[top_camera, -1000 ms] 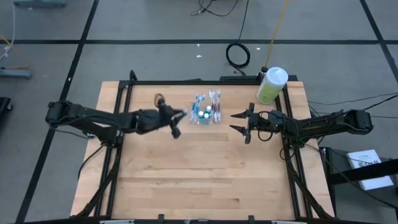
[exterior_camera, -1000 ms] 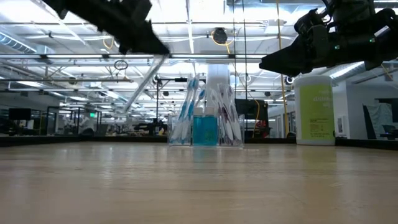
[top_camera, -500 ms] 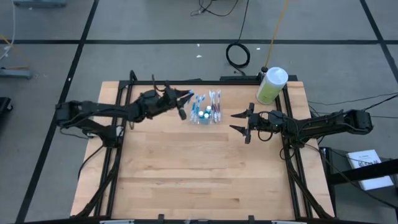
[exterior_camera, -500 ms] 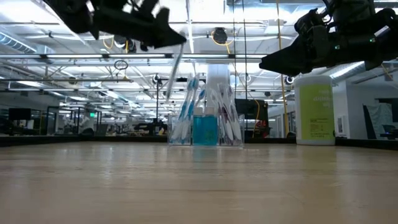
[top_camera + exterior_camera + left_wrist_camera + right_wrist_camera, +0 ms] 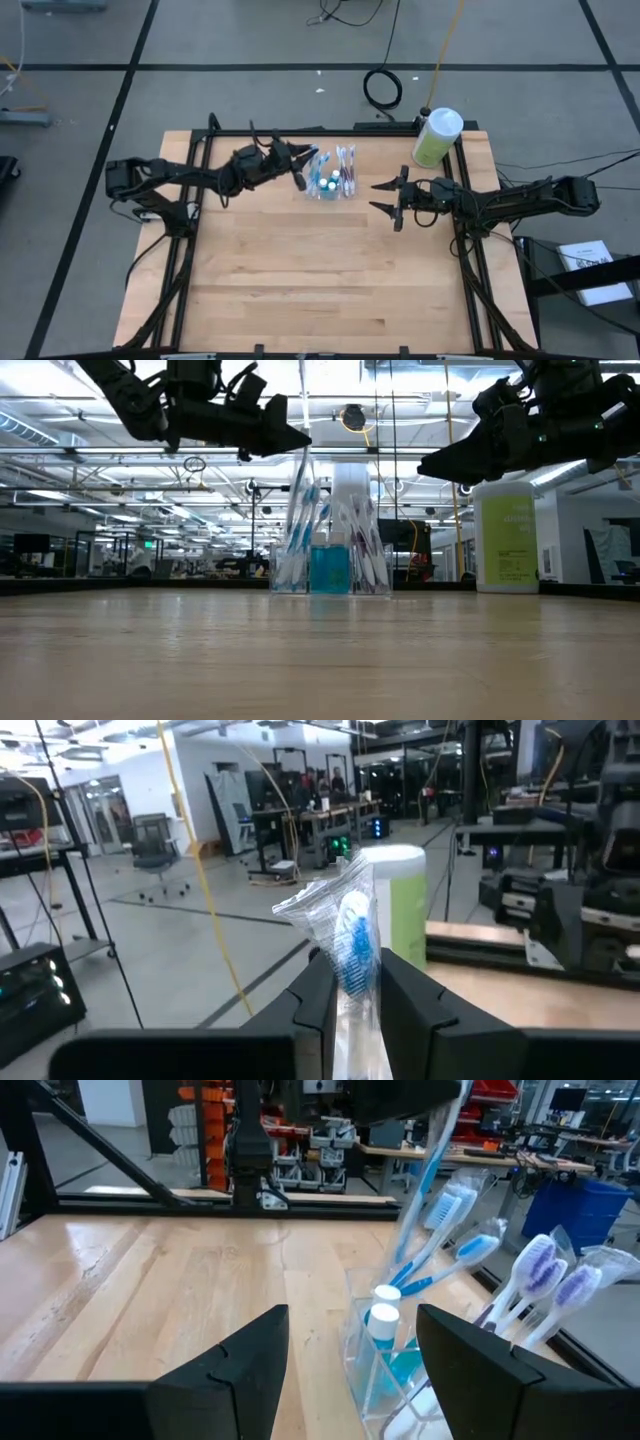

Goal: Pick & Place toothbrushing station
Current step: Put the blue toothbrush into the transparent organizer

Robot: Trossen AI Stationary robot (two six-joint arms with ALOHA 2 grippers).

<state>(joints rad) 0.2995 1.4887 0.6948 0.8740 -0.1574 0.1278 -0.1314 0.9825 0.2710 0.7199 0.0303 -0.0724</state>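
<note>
At the far middle of my wooden table (image 5: 300, 290), the toothbrushing station (image 5: 331, 186), a small clear plastic tray, stands upright and full: blue-handled brushes on its left, purple-and-white ones on its right, and small white-capped bottles of blue liquid low in the middle. My left gripper (image 5: 296, 165) hangs just above the station's left end, its fingers (image 5: 325, 1000) pinched narrow on a wrapped toothbrush (image 5: 345, 935), blue head up inside crinkled clear film, the handle angling down among the blue brushes already there. My right gripper (image 5: 386, 197) waits above the table to the station's right, well apart from it, its fingers spread wide and holding nothing. A green bottle (image 5: 436, 137) with a white cap stands at the table's far right corner. The table sits in a black metal frame on a grey floor crossed by dark tape lines, a coiled black cable (image 5: 382, 88) lying beyond the far edge. Behind it stretches a workshop hall of benches, racks and bright ceiling lights.
</note>
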